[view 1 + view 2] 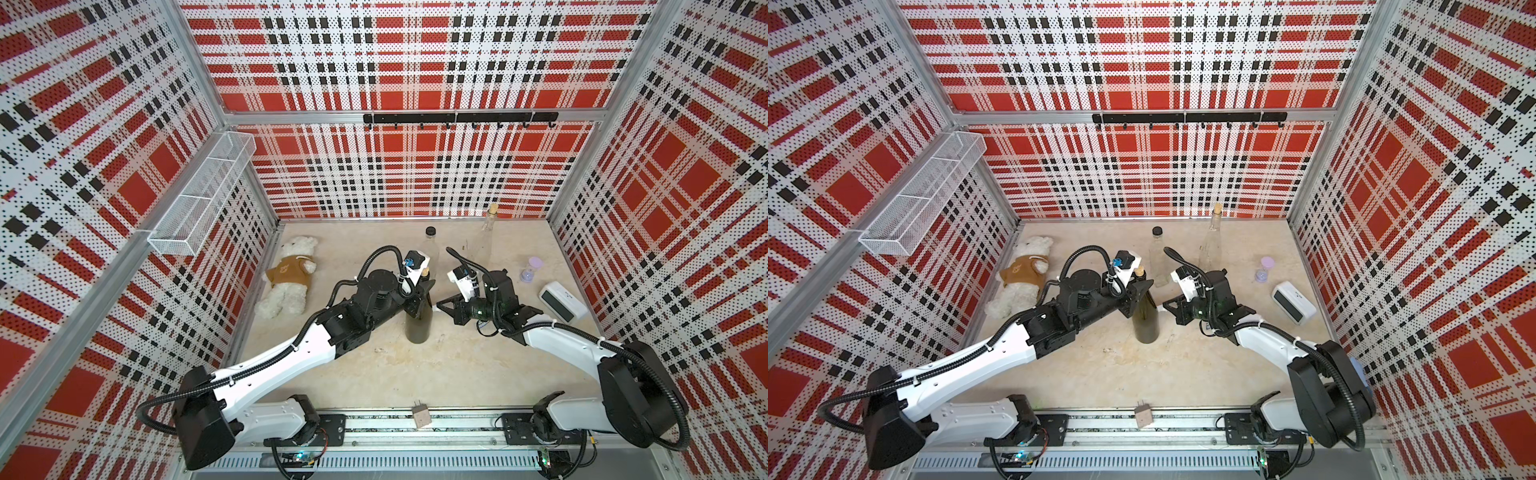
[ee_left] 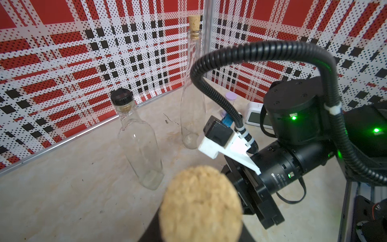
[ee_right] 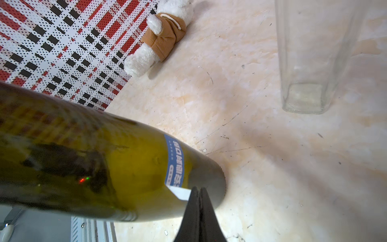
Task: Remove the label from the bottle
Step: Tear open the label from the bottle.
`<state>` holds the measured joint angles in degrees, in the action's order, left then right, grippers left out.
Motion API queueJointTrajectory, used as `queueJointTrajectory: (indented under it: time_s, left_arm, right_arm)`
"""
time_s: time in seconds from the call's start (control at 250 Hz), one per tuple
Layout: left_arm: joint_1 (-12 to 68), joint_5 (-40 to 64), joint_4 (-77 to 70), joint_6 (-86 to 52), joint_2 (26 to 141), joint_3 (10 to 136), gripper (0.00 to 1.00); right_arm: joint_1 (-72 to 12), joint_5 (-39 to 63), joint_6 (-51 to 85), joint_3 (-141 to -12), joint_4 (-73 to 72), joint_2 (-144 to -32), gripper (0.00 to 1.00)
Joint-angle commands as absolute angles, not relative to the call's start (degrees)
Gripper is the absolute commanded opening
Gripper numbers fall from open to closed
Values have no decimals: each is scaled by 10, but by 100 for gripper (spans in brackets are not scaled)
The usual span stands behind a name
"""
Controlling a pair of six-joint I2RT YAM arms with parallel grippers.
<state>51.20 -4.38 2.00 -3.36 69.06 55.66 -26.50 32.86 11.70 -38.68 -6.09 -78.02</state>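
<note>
Two claws are working at the centre of the desk: left claw is clamping the neck of the upright green bottle; right claw is pinching the lifted corner of the label. Glass looking slick; label thin, tear-prone.

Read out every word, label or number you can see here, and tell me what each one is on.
"安心封口贴", as best I can tell: white characters on the blue label of the green bottle; one end is pinched in the right gripper.
White print on the right arm's wrist motor: too blurred to read.
Emblem on the teddy bear's jumper: too small to read.
</note>
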Motion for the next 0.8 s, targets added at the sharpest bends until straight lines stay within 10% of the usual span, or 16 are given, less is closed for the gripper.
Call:
queueJointTrajectory:
  time_s: [0.0, 0.388, 0.796]
  left_arm:
    - [515, -18, 43, -51, 692, 566, 2]
    - [516, -19, 43, -53, 698, 570, 2]
    - [515, -19, 42, -53, 705, 572, 2]
  right_arm:
    - [-253, 321, 90, -411, -62, -790, 0]
    - [-238, 342, 81, -428, -56, -804, 0]
    - [-184, 388, 109, -388, -67, -734, 37]
